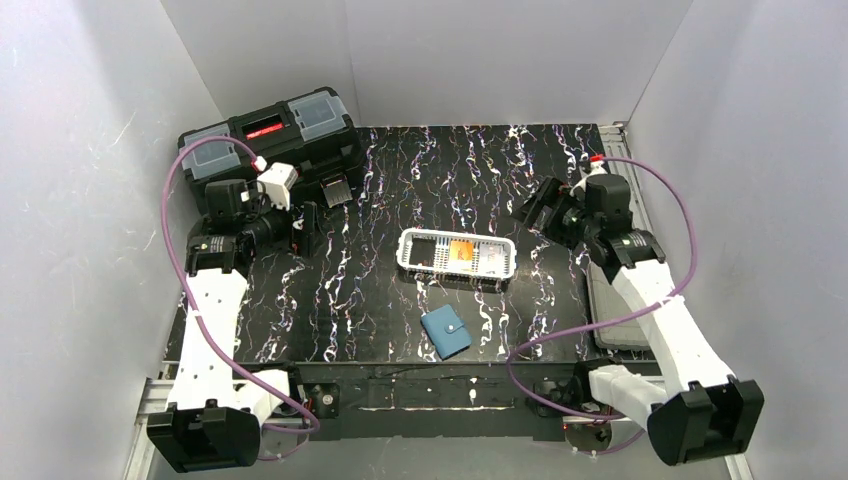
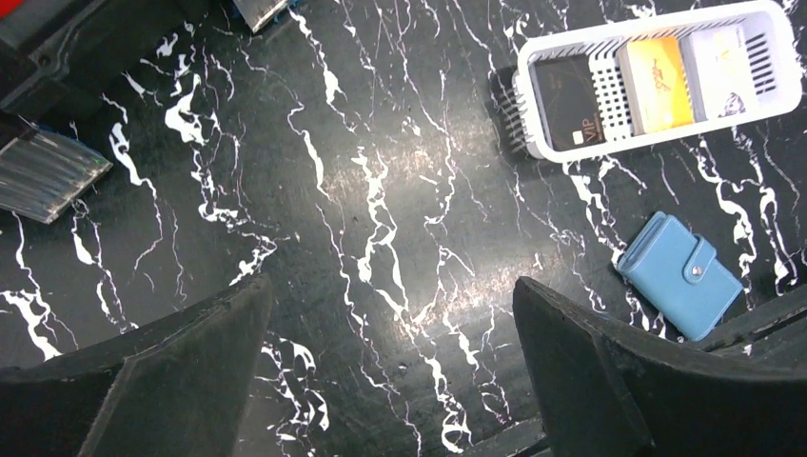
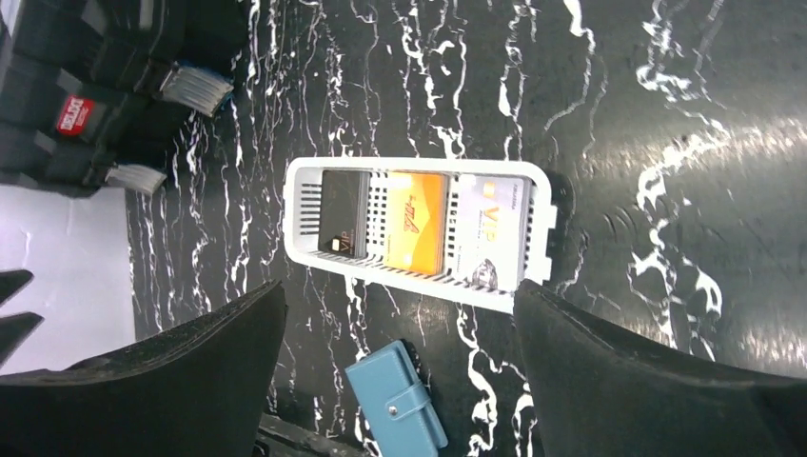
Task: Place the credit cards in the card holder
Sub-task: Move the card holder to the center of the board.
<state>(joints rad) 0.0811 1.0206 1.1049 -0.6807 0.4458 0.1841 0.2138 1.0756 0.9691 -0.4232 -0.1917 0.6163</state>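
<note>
Three cards (image 3: 415, 231), black, orange and pale, are laid side by side in the basket (image 3: 419, 165). The holder (image 1: 445, 331) is set closed on the table (image 1: 350, 290), just beside it. The left gripper (image 2: 390, 305) and right gripper (image 3: 400, 305) are held released, nothing grasped.

Three cards (image 3: 416, 221) in basket (image 3: 539, 224); holder (image 3: 395, 405) (closed) nearby.

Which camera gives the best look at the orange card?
Right wrist: the orange card lies large and unobstructed in the white basket, its lettering visible. Left wrist shows it off in the frame's top right corner. Top external shows only a small orange patch.
</note>
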